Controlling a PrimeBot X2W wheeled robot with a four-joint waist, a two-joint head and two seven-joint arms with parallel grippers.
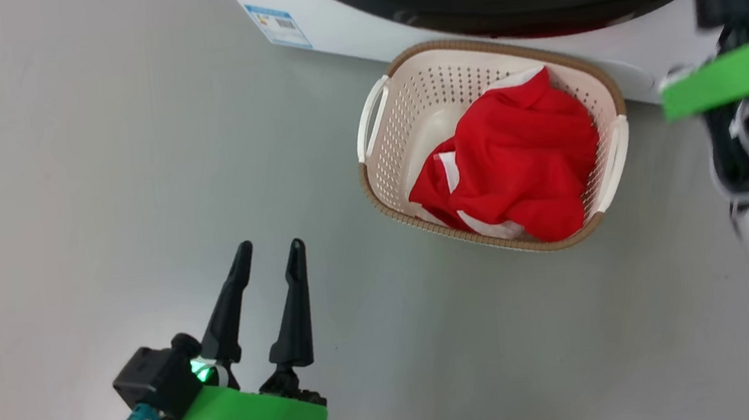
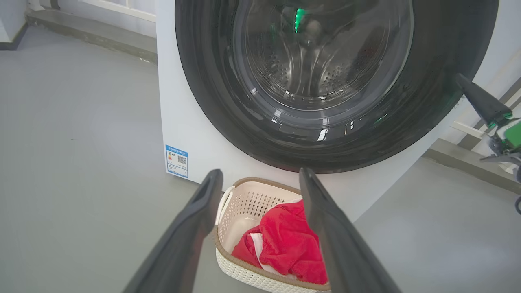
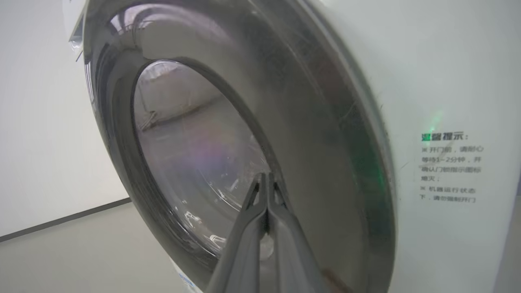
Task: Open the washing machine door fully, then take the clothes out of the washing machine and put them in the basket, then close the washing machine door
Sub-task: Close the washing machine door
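The left end effector (image 1: 270, 245) is hanging over the floor (image 1: 98, 162) near the basket (image 1: 418, 94), its two fingers spread wide with nothing between them. The red and white clothes (image 1: 515, 160) are lying bunched inside the basket. The washing machine (image 1: 355, 24) is standing just behind the basket, and the washing machine door (image 2: 244, 101) is sitting shut above it. The right end effector (image 3: 266, 176) is pinching tight on nothing, pointing at the door's glass.

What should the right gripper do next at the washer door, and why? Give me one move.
Probably back the right gripper away from the shut washing machine door and open its fingers. The clothes already lie in the basket, the door looks flush with the washing machine, and the gripper's tips sit at its black ring.
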